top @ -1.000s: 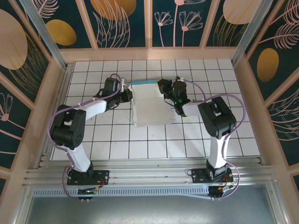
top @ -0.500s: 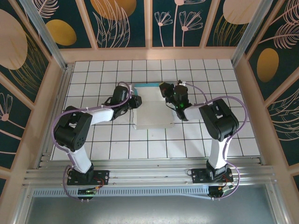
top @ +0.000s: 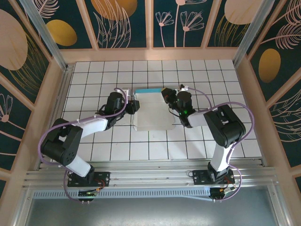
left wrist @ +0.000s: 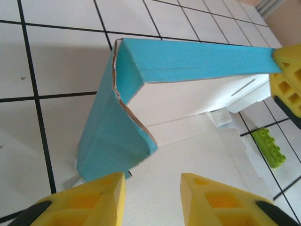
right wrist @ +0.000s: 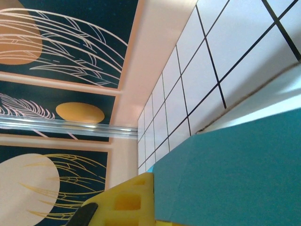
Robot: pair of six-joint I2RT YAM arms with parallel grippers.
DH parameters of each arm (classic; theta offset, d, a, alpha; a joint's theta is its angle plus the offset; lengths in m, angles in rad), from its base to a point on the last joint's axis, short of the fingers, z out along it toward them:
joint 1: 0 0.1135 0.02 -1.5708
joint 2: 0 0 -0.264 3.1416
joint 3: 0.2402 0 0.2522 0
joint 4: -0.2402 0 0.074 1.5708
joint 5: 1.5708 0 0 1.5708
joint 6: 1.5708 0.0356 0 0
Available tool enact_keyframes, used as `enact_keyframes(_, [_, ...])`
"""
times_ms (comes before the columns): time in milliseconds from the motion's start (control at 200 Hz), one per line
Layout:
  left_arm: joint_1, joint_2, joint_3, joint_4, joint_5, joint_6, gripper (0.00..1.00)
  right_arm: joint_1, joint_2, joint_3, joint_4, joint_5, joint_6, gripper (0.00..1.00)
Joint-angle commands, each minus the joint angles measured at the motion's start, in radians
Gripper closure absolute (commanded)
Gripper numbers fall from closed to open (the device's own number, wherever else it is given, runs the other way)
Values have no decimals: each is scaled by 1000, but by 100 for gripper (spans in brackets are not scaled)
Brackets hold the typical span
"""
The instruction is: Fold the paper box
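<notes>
**Paper box half-raised at mid-table**

Your thin cardboard paper box [top: 153, 113], white inside and turquoise outside, is lying on the white tiled table [top: 94, 75] with its far and left flaps standing. Your left gripper [left wrist: 153, 181] is hovering with its jaws spread by the left flap. Your right gripper [top: 167, 96] is pinching the far flap's right end.

Tiled white floor [top: 117, 150], apparently wallpapered walls [top: 188, 23]

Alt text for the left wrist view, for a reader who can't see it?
A half-folded paper box lies on the white tiled table, white inside, its turquoise left and far flaps standing up. The left gripper hovers open at the bottom edge, yellow fingers apart; the right gripper pinches the far flap's right end, near a small green brick.
</notes>
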Motion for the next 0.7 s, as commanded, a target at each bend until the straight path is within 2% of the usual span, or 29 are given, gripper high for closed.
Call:
enact_keyframes(0, [1, -113, -80, 110, 42, 52, 63, 11, -28, -27, -70, 39, -70, 100])
enact_keyframes(50, [1, -179, -107, 105, -9, 83, 63, 11, -32, -25, -76, 42, -78, 100])
enact_keyframes(135, [2, -274, -108, 11, -187, 174, 65, 11, -37, -19, -90, 46, -87, 100])
enact_keyframes(205, [7, -298, -69, -93, -302, 289, 64, 11, -38, -14, -105, 47, -90, 100])
enact_keyframes(250, [14, -288, -37, -151, -332, 360, 60, 11, -39, -12, -108, 47, -92, 100])
enact_keyframes(295, [22, -263, 0, -207, -325, 444, 56, 11, -40, -11, -109, 48, -93, 100])
enact_keyframes(385, [26, -201, 57, -277, -310, 557, 54, 11, -38, -5, -116, 47, -94, 100])
enact_keyframes(491, [36, -132, 99, -302, -198, 676, 53, 11, -37, 4, -129, 46, -94, 100])
enact_keyframes(581, [45, -64, 135, -290, -141, 722, 55, 11, -37, 17, -142, 41, -96, 100])
enact_keyframes(696, [54, 32, 215, -343, 10, 746, 56, 11, -36, 28, -155, 36, -98, 100])
